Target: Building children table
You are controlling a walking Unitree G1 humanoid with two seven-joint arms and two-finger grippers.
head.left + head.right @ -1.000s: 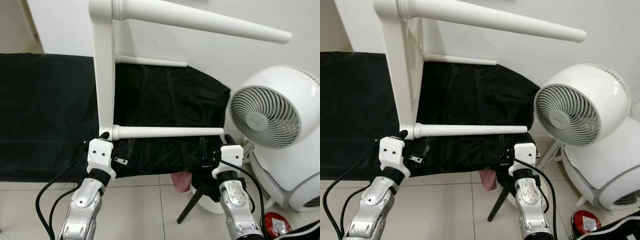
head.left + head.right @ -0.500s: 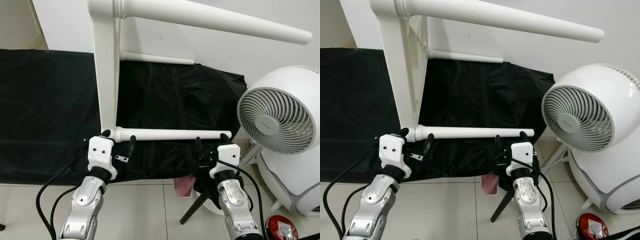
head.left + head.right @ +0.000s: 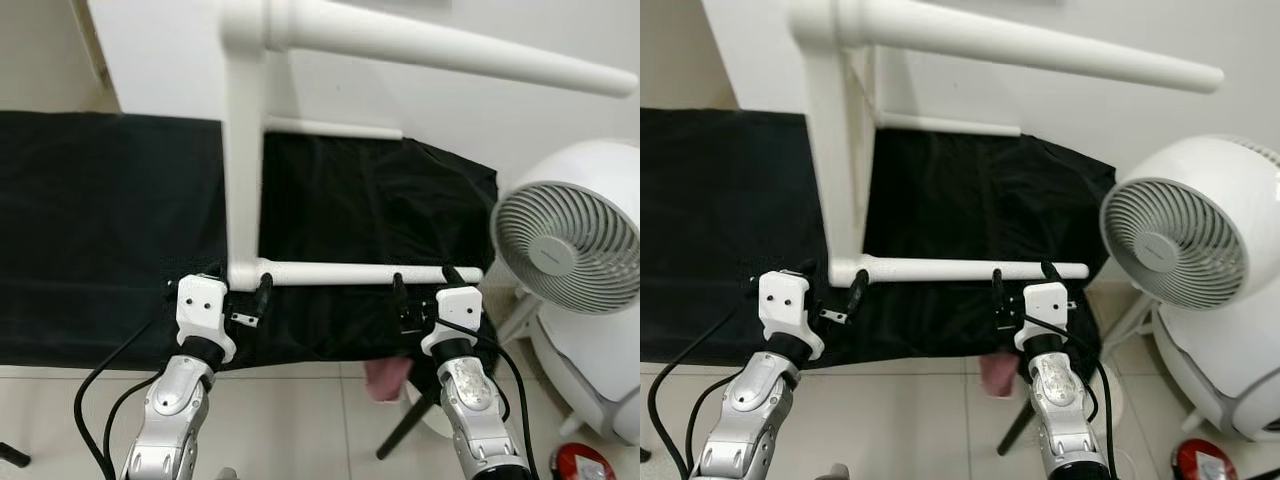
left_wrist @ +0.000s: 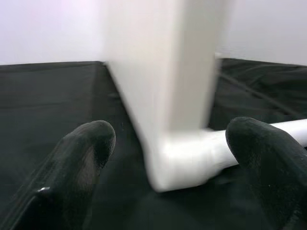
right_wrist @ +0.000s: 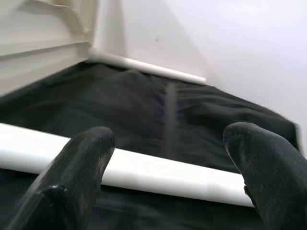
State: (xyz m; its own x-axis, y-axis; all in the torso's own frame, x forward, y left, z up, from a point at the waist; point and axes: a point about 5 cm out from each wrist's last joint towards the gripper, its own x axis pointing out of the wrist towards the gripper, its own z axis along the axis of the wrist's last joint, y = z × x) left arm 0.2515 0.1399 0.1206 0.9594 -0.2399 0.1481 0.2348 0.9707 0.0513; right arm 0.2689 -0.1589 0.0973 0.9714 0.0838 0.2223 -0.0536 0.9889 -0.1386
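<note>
The white table (image 3: 245,150) lies on its side in the upper middle of the frame, over a black cloth (image 3: 100,230). Its lowest leg (image 3: 360,272) crosses the centre. My left tool (image 3: 240,296) and right tool (image 3: 420,295) stand wide open beneath this leg, holding nothing. A fan (image 3: 570,250) stands at right.

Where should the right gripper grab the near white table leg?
Judging by its pose, take the near table leg on its slim tapered end, coming in from the robot's side. It lies level across the black cloth, and the right gripper already has its open jaws in front of that end, clear of the fan.
</note>
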